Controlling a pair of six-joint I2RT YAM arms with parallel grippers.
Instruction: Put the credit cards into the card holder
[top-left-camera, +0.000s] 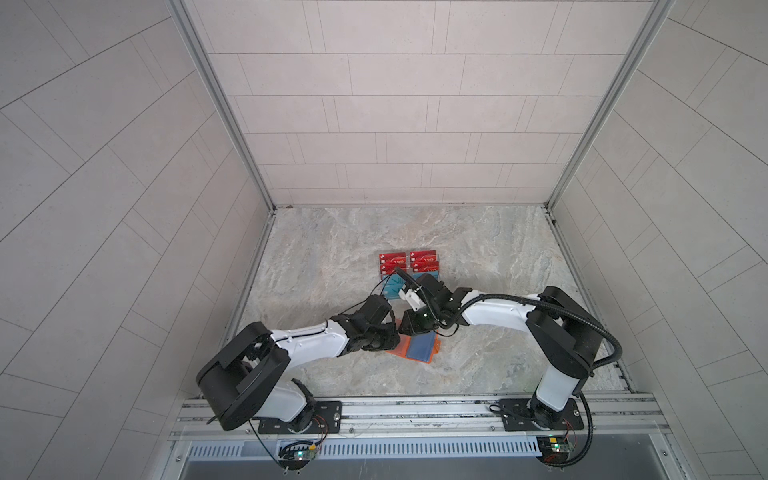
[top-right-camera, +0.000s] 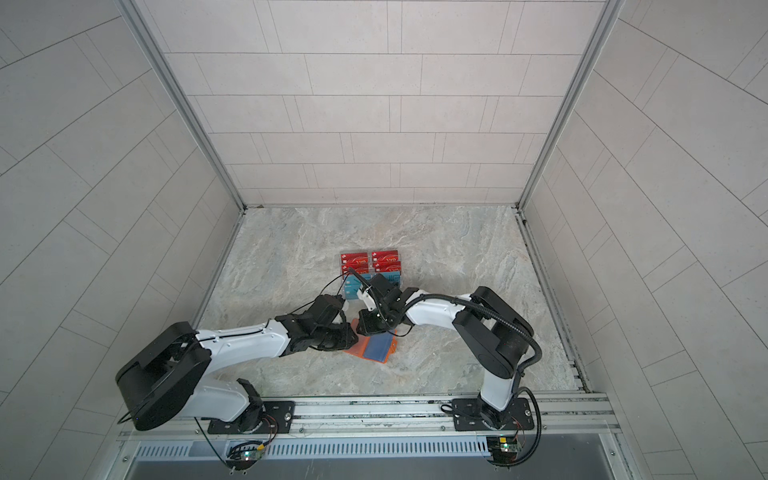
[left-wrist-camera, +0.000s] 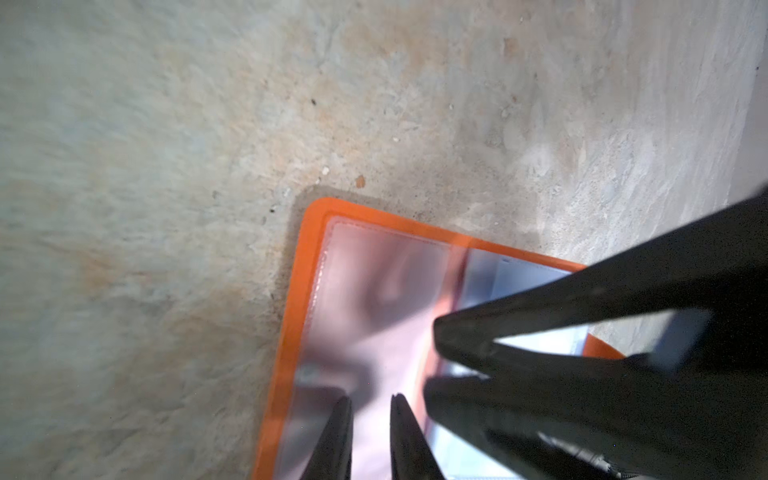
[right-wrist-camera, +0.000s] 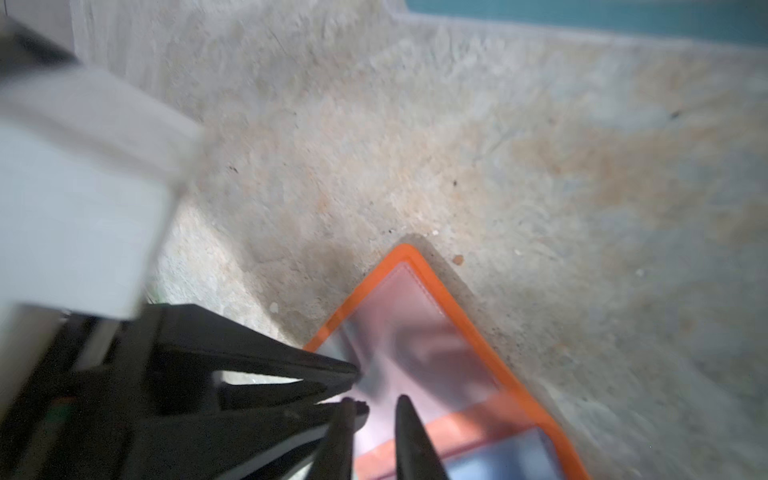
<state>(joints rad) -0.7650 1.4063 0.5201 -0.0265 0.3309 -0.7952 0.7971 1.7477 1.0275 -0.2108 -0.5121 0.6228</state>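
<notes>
Toward the front edge of the tabletop (top-left-camera: 332, 241), about midway between its side edges, two arms meet over the orange wallet (left-wrist-camera: 293, 332). The left arm (top-left-camera: 307, 343) and the right arm (top-left-camera: 498, 311) reach in from their own sides, wrists close together. The wallet lies open and flat beneath them, inside up. A bluish rectangle (top-left-camera: 419, 347) under the plastic of one half looks like a card already housed. The red cards (top-left-camera: 392, 259) and teal cards (top-left-camera: 392, 289) stand in rows nearer the middle of the surface.

The left gripper (left-wrist-camera: 370, 405) and the right gripper (right-wrist-camera: 374, 399) both point down onto the clear sleeve (left-wrist-camera: 374, 291). Each has its jaws a little apart, and no card shows between either pair.

As I read it, a card is being seated or a pocket is being held open. Next, one gripper should lift clear and fetch another card while its partner steadies the wallet. The thin plastic could drag along with it.

Pale tiled walls (top-left-camera: 395, 104) enclose three sides. The tabletop is stone-patterned, and a metal rail (top-left-camera: 415, 409) runs along its front.
</notes>
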